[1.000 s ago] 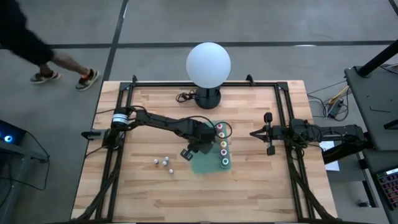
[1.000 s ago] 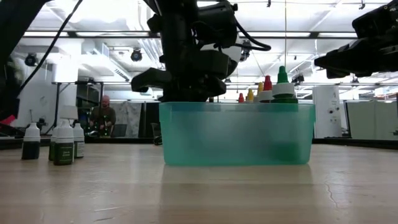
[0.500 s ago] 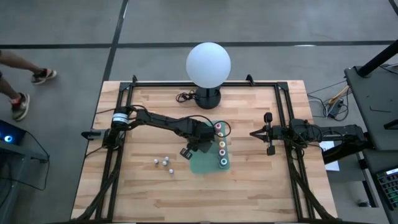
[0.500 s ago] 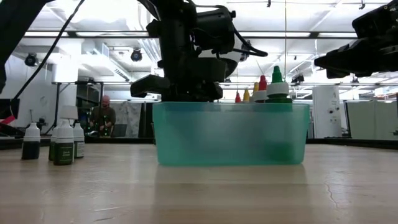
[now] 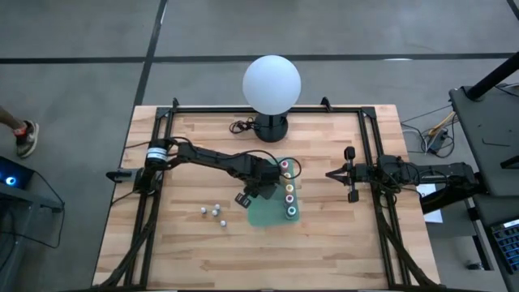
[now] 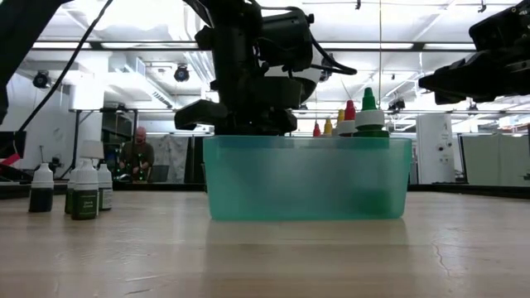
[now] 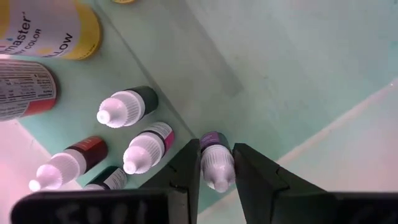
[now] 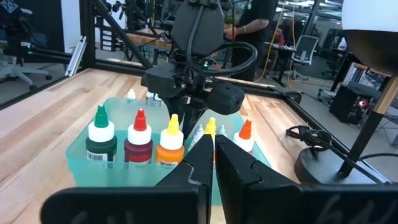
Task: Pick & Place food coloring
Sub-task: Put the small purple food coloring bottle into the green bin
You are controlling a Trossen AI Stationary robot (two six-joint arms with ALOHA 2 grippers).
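1. The bin sits near the counter's middle.
2. Tall food coloring bottles line the bin's right wall.
3. Four small bottles stand on the counter left of the bin.
4. The globe lamp stands at the far edge.

Grey concrete floor around the wooden table, bright ceiling lights, far desks, a seated person at left.

the left gripper brackets a purple-labelled small bottle inside the teal bin; four white-capped bottles lie beside
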